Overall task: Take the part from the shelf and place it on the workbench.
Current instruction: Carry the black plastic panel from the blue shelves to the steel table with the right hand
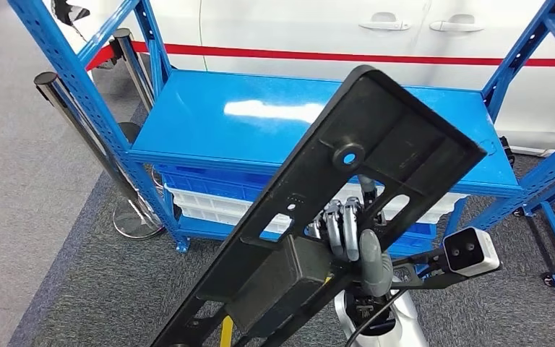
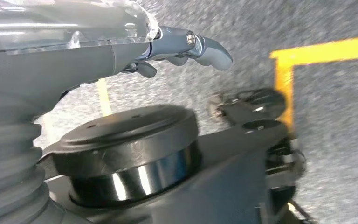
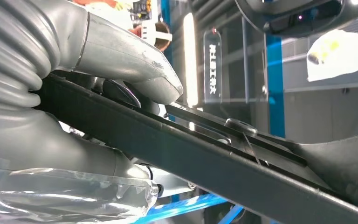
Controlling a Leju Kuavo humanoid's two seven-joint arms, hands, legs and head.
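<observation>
part (image 1: 347, 188): long black plastic panel | tilted | held above shelf (image 1: 260, 123)

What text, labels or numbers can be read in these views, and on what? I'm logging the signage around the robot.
Vertical white characters on a dark panel in the right wrist view: too blurred to read.
No readable text on the black part, the right hand gripping it, the blue shelf or the white car behind.

No legible text; vertical sign (image 3: 213, 67) beyond right hand bears blurred characters (unreadable).
</observation>
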